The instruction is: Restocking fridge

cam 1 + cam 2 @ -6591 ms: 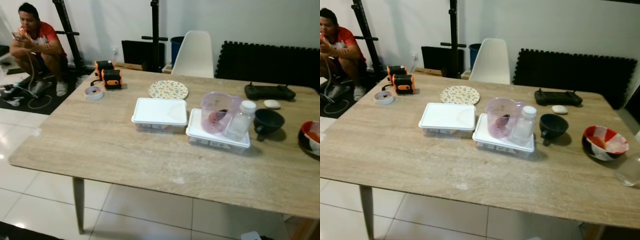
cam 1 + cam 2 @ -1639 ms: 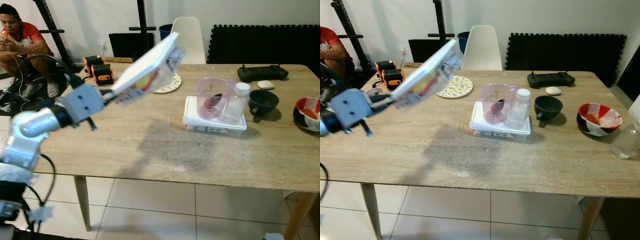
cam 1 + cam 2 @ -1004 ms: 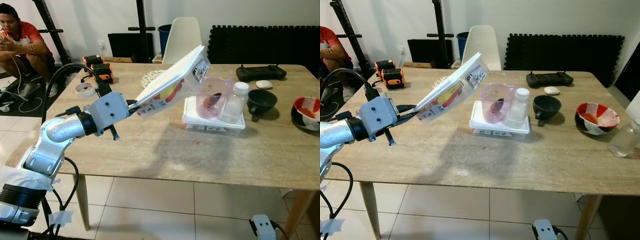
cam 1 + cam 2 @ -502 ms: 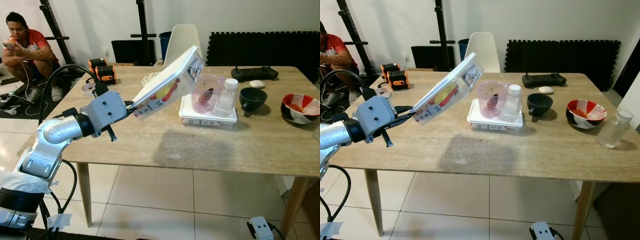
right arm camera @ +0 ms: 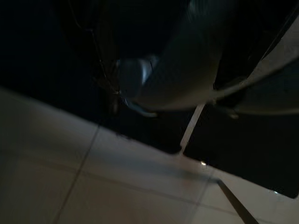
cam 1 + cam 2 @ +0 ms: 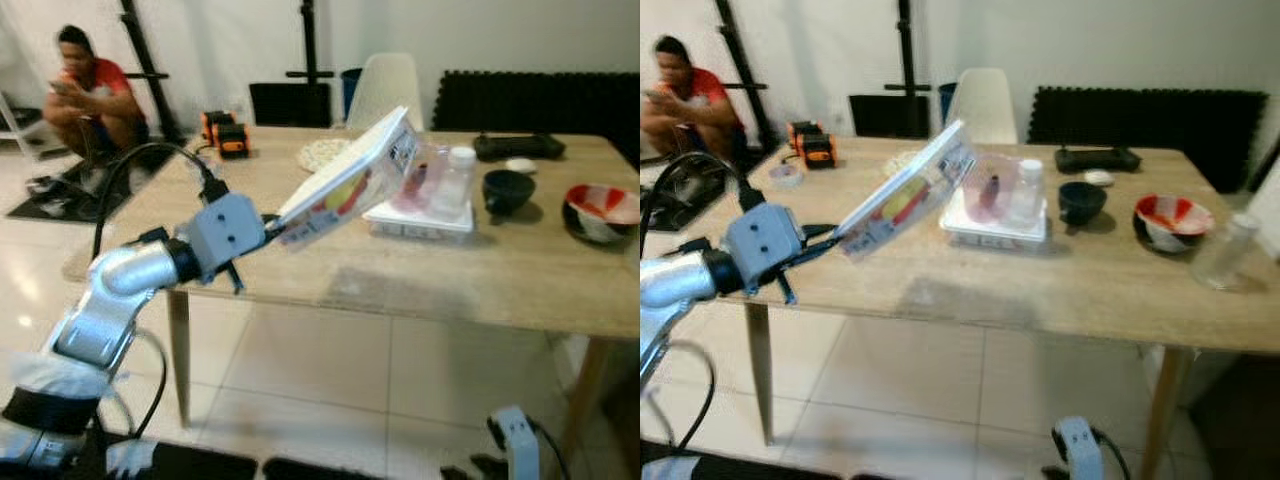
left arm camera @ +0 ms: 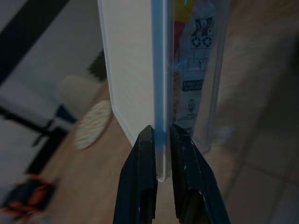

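Above the table's (image 6: 480, 290) near edge, a flat clear plastic box (image 6: 350, 180) with a white lid hangs tilted, its far end high. The left gripper (image 7: 161, 154) has its jaws clamped on the lid's thin rim, probably the only lip narrow enough to pinch. Coloured food shows through the glossy wall. Behind stand a second box (image 6: 420, 215), jug (image 6: 415, 180) and bottle (image 6: 455, 180). The right arm hangs idle; I cannot tell its jaws.
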`<state>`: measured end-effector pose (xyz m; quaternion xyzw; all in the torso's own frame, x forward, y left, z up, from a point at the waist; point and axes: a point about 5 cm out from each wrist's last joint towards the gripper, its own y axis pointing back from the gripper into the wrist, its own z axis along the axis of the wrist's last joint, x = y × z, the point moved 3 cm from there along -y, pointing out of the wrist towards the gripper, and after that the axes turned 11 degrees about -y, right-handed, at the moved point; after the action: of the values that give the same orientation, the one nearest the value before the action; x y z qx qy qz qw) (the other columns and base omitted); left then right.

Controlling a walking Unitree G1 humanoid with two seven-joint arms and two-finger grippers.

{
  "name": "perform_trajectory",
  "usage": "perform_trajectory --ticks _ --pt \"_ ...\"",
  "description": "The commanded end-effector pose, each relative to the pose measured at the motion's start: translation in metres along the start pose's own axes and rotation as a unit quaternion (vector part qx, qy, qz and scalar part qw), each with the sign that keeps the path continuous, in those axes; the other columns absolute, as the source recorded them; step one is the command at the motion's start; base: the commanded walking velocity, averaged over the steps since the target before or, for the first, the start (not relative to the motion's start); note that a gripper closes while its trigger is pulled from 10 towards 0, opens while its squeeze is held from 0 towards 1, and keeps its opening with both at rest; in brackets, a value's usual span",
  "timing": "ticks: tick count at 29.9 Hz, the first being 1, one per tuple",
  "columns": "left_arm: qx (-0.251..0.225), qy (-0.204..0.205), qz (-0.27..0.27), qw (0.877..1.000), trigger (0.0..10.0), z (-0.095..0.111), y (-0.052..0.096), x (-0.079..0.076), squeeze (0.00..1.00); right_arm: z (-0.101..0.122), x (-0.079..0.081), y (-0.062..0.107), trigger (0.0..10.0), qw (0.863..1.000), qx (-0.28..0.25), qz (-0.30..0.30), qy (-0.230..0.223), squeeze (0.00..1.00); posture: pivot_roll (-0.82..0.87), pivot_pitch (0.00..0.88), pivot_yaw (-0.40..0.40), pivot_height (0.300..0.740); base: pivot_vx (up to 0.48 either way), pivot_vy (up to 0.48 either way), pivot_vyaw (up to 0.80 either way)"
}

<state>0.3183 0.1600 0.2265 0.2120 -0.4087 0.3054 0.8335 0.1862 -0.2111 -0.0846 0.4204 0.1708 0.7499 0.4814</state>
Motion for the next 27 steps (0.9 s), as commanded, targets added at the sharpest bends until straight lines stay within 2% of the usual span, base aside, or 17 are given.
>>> perform_trajectory --ticks 1,5,9,12,13,15,16,18,19,20,21,23,24,26,27 --pt "-0.009 -0.002 0.009 1.0 10.0 0.005 -0.001 0.004 0.0 0.001 0.003 -0.002 10.0 1.0 0.0 0.01 0.001 0.0 -0.11 0.026 0.001 0.74 -0.326 0.0 0.0" --pt "-0.013 0.001 0.004 1.0 10.0 0.006 -0.004 0.002 0.0 0.015 0.008 -0.004 10.0 0.999 -0.024 0.038 -0.005 0.0 -0.11 0.024 0.0 0.74 -0.326 0.0 0.0" --pt "-0.021 0.003 -0.003 1.0 10.0 0.009 -0.008 -0.002 0.0 0.038 0.019 -0.005 10.0 0.992 -0.064 0.106 -0.016 0.0 -0.11 0.024 0.0 0.74 -0.327 0.0 0.0" --pt "-0.022 0.004 -0.005 1.0 10.0 0.009 -0.009 -0.003 0.0 0.044 0.023 -0.005 10.0 0.989 -0.073 0.126 -0.017 0.0 -0.11 0.026 0.002 0.74 -0.33 0.0 0.0" --pt "-0.024 0.005 -0.008 1.0 10.0 0.01 -0.01 -0.005 0.0 0.062 0.035 -0.004 10.0 0.978 -0.099 0.185 -0.015 0.0 -0.11 0.026 0.002 0.74 -0.337 0.0 0.0" --pt "-0.024 0.006 -0.01 1.0 10.0 0.01 -0.011 -0.006 0.0 0.075 0.044 -0.003 10.0 0.967 -0.117 0.227 -0.01 0.0 -0.11 0.026 0.002 0.74 -0.337 0.0 0.0" --pt "-0.024 0.006 -0.01 1.0 10.0 0.01 -0.011 -0.006 0.0 0.075 0.044 -0.003 10.0 0.967 -0.117 0.227 -0.01 0.0 -0.11 0.026 0.002 0.74 -0.337 0.0 0.0" --pt "-0.024 0.007 -0.012 1.0 10.0 0.009 -0.012 -0.007 0.0 0.087 0.053 0.0 10.0 0.956 -0.132 0.264 -0.002 0.0 -0.11 0.026 0.002 0.74 -0.337 0.0 0.0" --pt "-0.024 0.007 -0.012 1.0 10.0 0.009 -0.012 -0.007 0.0 0.087 0.053 0.0 10.0 0.956 -0.132 0.264 -0.002 0.0 -0.11 0.026 0.002 0.74 -0.337 0.0 0.0" --pt "-0.024 0.008 -0.013 1.0 10.0 0.009 -0.012 -0.008 0.0 0.095 0.059 0.002 10.0 0.948 -0.141 0.286 0.007 0.0 -0.11 0.026 0.002 0.74 -0.337 0.0 0.0" --pt "-0.024 0.008 -0.013 1.0 10.0 0.009 -0.012 -0.008 0.0 0.095 0.059 0.002 10.0 0.948 -0.141 0.286 0.007 0.0 -0.11 0.026 0.002 0.74 -0.337 0.0 0.0" --pt "-0.023 0.009 -0.017 1.0 10.0 0.008 -0.012 -0.01 0.0 0.113 0.069 0.006 10.0 0.933 -0.168 0.316 0.021 0.0 -0.11 0.026 0.002 0.74 -0.339 0.0 0.0" --pt "-0.023 0.009 -0.017 1.0 10.0 0.008 -0.012 -0.01 0.0 0.113 0.069 0.006 10.0 0.933 -0.168 0.316 0.021 0.0 -0.11 0.026 0.002 0.74 -0.341 0.0 0.0" --pt "-0.023 0.013 -0.02 0.999 10.0 0.007 -0.013 -0.012 0.0 0.131 0.079 0.008 10.0 0.922 -0.193 0.334 0.036 0.0 -0.11 0.024 0.0 0.74 -0.337 0.0 0.0" --pt "-0.023 0.013 -0.02 0.999 10.0 0.007 -0.013 -0.012 0.0 0.131 0.079 0.008 10.0 0.922 -0.193 0.334 0.036 0.0 -0.11 0.024 0.0 0.74 -0.337 0.0 0.0"
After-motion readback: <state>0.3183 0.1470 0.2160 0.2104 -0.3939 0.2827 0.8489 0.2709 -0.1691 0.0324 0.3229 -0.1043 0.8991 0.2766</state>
